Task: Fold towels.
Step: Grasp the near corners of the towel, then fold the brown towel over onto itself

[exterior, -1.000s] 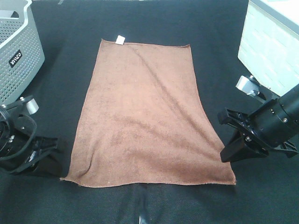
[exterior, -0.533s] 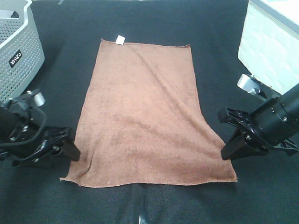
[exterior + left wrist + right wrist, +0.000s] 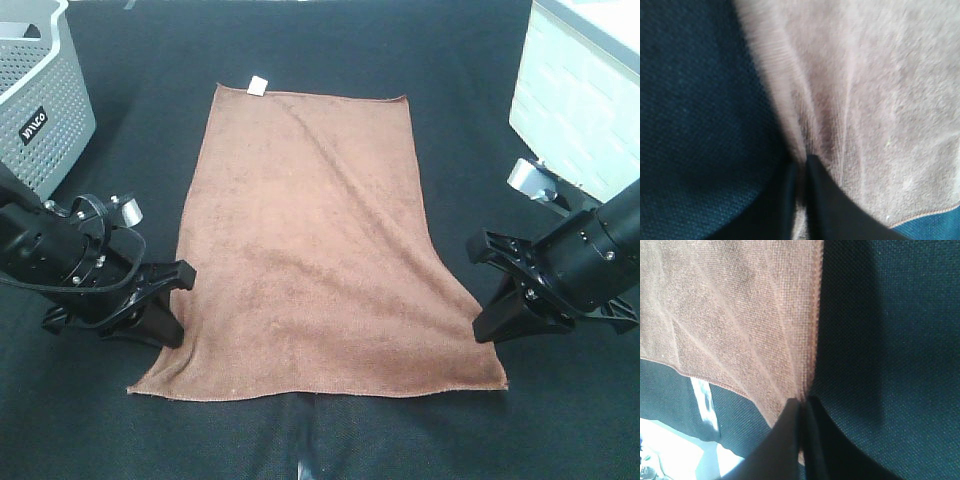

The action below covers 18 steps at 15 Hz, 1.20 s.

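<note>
The reddish-brown towel (image 3: pixel 310 240) lies spread flat on the black table, with its small white tag (image 3: pixel 257 85) at the far short edge. My left gripper (image 3: pixel 175 312) is at the towel's left edge near the front corner. In the left wrist view the left gripper (image 3: pixel 802 167) is shut, pinching the puckered towel (image 3: pixel 865 100). My right gripper (image 3: pixel 487 322) is at the towel's right edge near the front corner. In the right wrist view the right gripper (image 3: pixel 802 402) is shut on the hem of the towel (image 3: pixel 740 315).
A grey perforated basket (image 3: pixel 35 90) stands at the back left. A white brick-patterned box (image 3: pixel 585 100) stands at the back right. A pale strip (image 3: pixel 305 460) marks the table's front edge at the middle.
My left gripper has moved right from off the towel to its left edge and is now shut on it. The right gripper and the towel have stayed almost still.
</note>
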Tool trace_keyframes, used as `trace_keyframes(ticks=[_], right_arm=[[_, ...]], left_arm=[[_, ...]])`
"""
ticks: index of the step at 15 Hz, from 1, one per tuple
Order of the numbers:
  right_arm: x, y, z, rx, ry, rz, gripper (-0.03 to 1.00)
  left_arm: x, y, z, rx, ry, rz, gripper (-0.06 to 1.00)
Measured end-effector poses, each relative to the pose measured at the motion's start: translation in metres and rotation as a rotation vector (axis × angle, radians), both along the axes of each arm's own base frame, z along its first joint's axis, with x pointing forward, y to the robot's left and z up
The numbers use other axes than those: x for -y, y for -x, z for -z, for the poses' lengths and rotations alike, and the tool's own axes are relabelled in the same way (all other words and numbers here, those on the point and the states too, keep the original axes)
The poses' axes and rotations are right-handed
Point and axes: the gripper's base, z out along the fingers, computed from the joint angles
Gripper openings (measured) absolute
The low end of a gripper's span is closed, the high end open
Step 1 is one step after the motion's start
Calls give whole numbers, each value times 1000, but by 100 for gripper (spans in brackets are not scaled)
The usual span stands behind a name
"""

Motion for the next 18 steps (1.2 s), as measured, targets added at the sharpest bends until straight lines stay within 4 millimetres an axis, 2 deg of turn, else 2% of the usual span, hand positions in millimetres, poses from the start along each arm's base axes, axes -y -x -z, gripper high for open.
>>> trace_keyframes(ticks=[3, 7, 9, 11, 13, 15, 17, 18], right_arm=[[0, 0, 0, 0, 0, 0, 0], [-1, 2, 0, -20, -9, -16, 0], [-2, 5, -5, -27, -19, -34, 0], [-2, 8, -8, -35, -30, -39, 0], [-3, 19, -9, -69, -42, -52, 0], [-1, 39, -5, -110, -41, -58, 0], [1, 56, -7, -117, -44, -64, 0], [1, 57, -13, -84, -47, -63, 0]], left_arm=[[0, 4, -9, -2, 1, 58, 0], [-10, 20, -47, -13, -92, 137, 0], [-18, 38, -62, -12, -138, 143, 0], [-20, 43, -64, -18, -144, 139, 0], [-27, 73, -73, -19, -153, 126, 0], [-32, 95, -79, -26, -146, 111, 0], [-35, 107, -88, 1, -136, 85, 0], [-35, 107, -93, 24, -129, 68, 0]])
